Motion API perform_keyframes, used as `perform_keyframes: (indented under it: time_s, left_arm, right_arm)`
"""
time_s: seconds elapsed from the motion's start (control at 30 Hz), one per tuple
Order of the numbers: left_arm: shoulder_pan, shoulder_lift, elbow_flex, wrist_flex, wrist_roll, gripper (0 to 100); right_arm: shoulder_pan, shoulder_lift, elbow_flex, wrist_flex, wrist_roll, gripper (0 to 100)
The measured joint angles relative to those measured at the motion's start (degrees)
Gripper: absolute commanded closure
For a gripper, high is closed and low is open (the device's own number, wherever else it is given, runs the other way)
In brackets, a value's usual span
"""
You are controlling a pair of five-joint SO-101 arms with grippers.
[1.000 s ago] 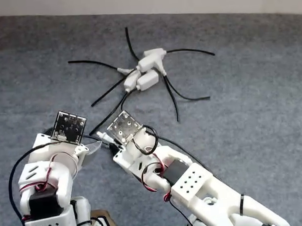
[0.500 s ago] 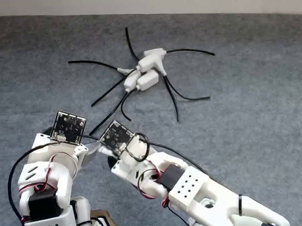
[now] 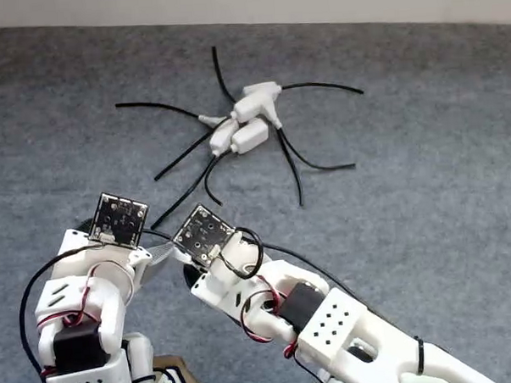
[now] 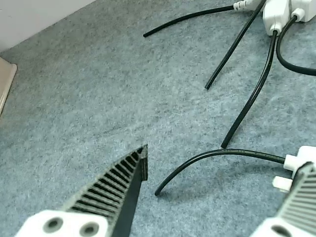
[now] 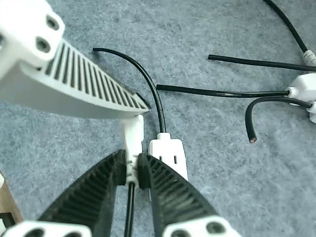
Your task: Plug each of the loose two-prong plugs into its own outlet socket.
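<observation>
Pinching white plug (image 5: 133, 131) — right hand (image 5: 131, 166) (ribbed black fingers (image 5: 89, 192)).

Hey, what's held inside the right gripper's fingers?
A white plug is pinched in the right gripper, and its black cord runs back between the fingers. The fingers cover the gripped part, and its prongs cannot be made out.

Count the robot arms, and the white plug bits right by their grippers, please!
Robot arms: 2, the left arm and the right arm
White plug, pinched in the right gripper: 1
White socket, lying beside that plug: 1
Total: 4
</observation>
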Motion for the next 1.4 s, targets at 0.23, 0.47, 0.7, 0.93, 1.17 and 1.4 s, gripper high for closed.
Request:
perform_keyframes:
  time_s: [0.23,0.47,0.7,0.93,1.17,1.4]
  left_arm:
    - [0.0,0.0,0.2,0.0,0.1,57]
    - [0.1,-0.2,2.2,0.0,0.1,57]
    - [-0.1,-0.2,2.5,0.0,0.1,57]
    - [-0.1,-0.2,2.5,0.0,0.1,57]
    - [-0.1,-0.2,3.9,0.0,0.3,57]
    - [0.0,-0.1,6.3,0.1,0.1,58]
  right_arm:
    - [0.5,0.0,-1.0,2.3,0.0,99.3]
    - [0.6,0.0,-1.8,3.6,0.0,99.3]
    - [0.8,0.0,-2.4,3.6,0.0,99.3]
    - [0.8,0.0,-2.4,3.6,0.0,99.3]
    - [0.8,-0.3,-2.4,3.6,0.0,99.3]
    - [0.9,-1.1,-3.5,3.6,0.0,99.3]
